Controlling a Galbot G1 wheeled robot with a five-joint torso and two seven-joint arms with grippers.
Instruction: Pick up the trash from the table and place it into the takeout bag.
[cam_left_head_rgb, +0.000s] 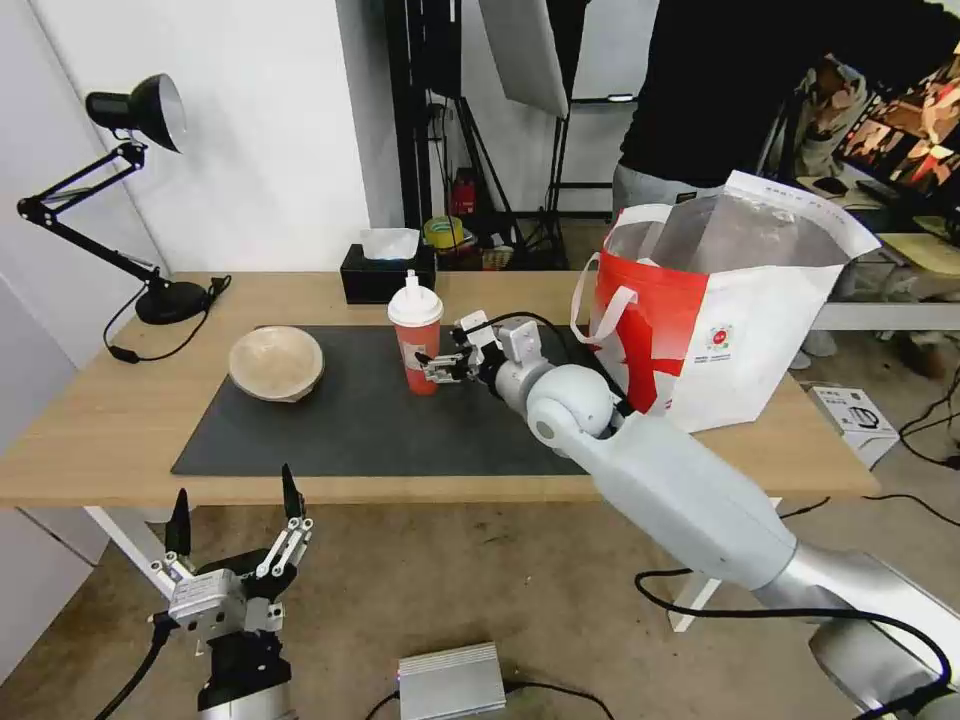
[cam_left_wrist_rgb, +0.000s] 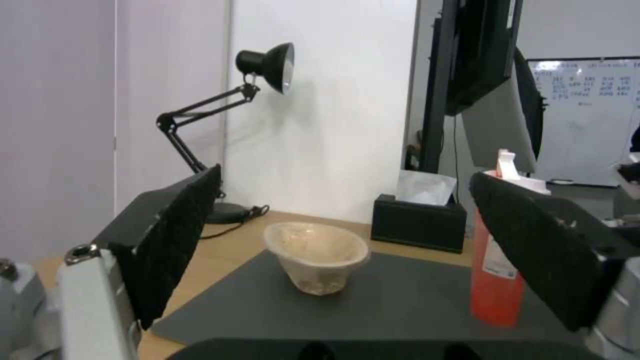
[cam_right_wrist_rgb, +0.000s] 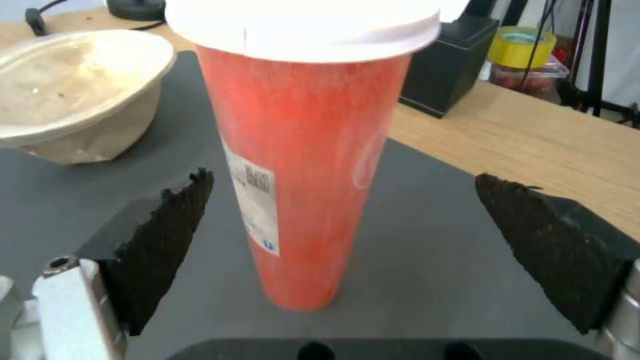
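Observation:
Two pieces of trash stand on the table (cam_left_head_rgb: 120, 420), both on its dark grey mat (cam_left_head_rgb: 350, 430). One is a red drink cup (cam_left_head_rgb: 415, 345) (cam_right_wrist_rgb: 307, 175) with a white lid, upright. The other is a beige bowl (cam_left_head_rgb: 275, 362) (cam_left_wrist_rgb: 317, 257) (cam_right_wrist_rgb: 67, 95) farther left. My right gripper (cam_left_head_rgb: 432, 368) (cam_right_wrist_rgb: 343, 182) is open at the cup's right side, a finger on either side of the cup body without touching it. The red-and-white takeout bag (cam_left_head_rgb: 720, 320) stands open at the table's right end. My left gripper (cam_left_head_rgb: 235, 485) (cam_left_wrist_rgb: 347, 177) is held open in front of the front edge, higher than the table top.
A black tissue box (cam_left_head_rgb: 385, 275) (cam_left_wrist_rgb: 419, 220) sits just behind the cup. A black desk lamp (cam_left_head_rgb: 140, 110) (cam_left_wrist_rgb: 267, 62) stands at the back left, its cord trailing on the wood. On the floor lie a silver box (cam_left_head_rgb: 450, 680) and cables.

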